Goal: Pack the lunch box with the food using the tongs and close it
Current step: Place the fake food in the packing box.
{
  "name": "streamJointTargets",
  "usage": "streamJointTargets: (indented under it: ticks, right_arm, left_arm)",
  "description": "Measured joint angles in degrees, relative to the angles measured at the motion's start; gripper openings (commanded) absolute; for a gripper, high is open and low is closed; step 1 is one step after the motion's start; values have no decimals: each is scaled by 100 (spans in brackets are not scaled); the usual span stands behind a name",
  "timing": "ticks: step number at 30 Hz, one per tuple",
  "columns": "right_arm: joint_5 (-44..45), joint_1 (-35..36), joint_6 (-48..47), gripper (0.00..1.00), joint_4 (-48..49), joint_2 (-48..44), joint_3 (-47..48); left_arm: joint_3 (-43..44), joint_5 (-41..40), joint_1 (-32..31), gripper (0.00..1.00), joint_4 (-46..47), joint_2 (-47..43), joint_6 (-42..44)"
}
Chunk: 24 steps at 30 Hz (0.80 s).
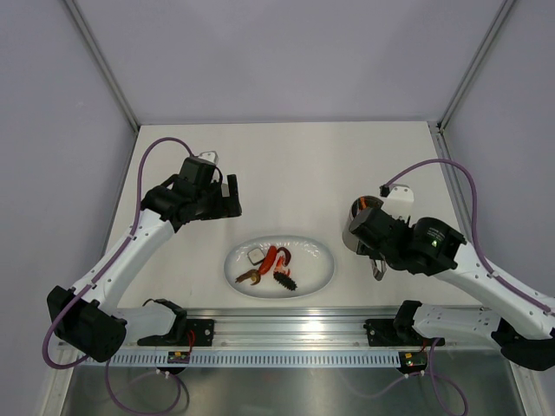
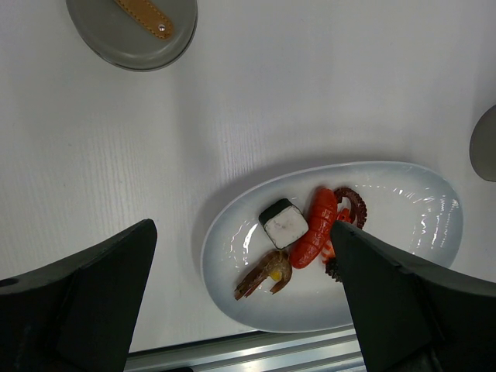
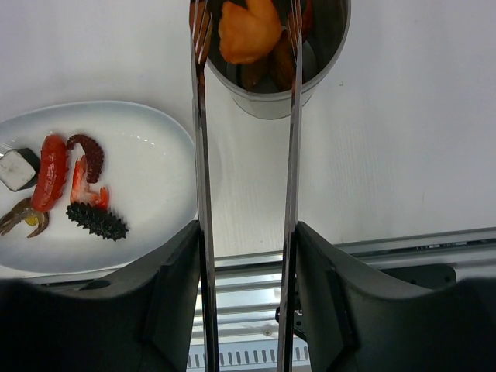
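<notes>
The lunch box [image 3: 267,85] is an open grey cup at the top of the right wrist view, with brown food inside. My right gripper [image 3: 248,232] is shut on the silver tongs [image 3: 203,155], whose tips reach over the box mouth. An orange piece [image 3: 248,29] sits between the tips with a small gap on each side. On the white plate [image 2: 418,201] lie a red sausage [image 2: 318,226], a white square [image 2: 284,223], a brown clawed piece [image 2: 265,275] and a dark ridged piece [image 3: 97,221]. My left gripper [image 2: 242,256] hangs open above the plate's left half. The lid [image 2: 132,27] lies flat beyond the plate.
A dark red tentacle [image 3: 89,155] and a red-and-white shrimp [image 3: 85,190] also lie on the plate. The metal rail [image 1: 286,325] with both arm bases runs along the near edge. In the top view the right arm [image 1: 416,243] covers much of the lunch box [image 1: 354,227].
</notes>
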Motion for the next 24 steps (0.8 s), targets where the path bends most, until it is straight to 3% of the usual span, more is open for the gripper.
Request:
streamJointTargets:
  ticks: [8, 10, 13, 16, 24]
  right_arm:
    - [2, -2, -9, 56, 0, 61, 0]
    - [2, -2, -24, 51, 0, 76, 0]
    - [4, -2, -63, 32, 0, 92, 26]
    - [0, -7, -131, 21, -7, 138, 179]
    - [-26, -11, -560, 17, 9, 586, 1025]
  left_arm:
    - [0, 2, 0, 99, 0, 0, -2]
    - [0, 2, 0, 99, 2, 0, 0]
    - [0, 2, 0, 99, 2, 0, 0]
    - [0, 2, 0, 99, 2, 0, -2]
    - [0, -2, 0, 99, 2, 0, -2]
